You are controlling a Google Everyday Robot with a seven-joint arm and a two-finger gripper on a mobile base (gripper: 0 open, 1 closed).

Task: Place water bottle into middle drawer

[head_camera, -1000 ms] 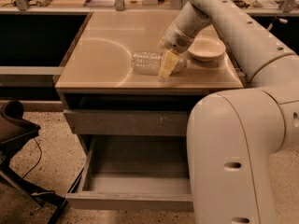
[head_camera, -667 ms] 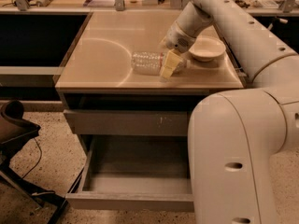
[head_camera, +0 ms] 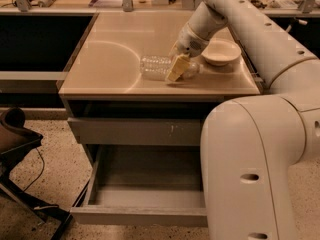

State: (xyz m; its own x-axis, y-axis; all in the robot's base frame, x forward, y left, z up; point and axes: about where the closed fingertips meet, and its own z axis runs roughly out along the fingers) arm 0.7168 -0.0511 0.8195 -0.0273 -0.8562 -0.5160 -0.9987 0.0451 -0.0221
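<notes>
The water bottle [head_camera: 154,67] lies on its side on the tan countertop [head_camera: 107,59], left of the white bowl. My gripper [head_camera: 178,67] reaches down from the right and is closing across the bottle's right half; one pale yellow finger [head_camera: 177,69] presses on its near side and hides the label. The bottle still rests on the counter. The middle drawer [head_camera: 145,215] is pulled out, open and empty, low at the cabinet's front, directly below the bottle.
A white bowl [head_camera: 220,52] stands on the counter just right of the gripper. A shut drawer front with pale scratch marks [head_camera: 135,131] sits above the open drawer. My white arm fills the right side. A dark chair [head_camera: 15,134] stands at the left.
The gripper has shifted slightly left along the bottle. The bottle has not moved.
</notes>
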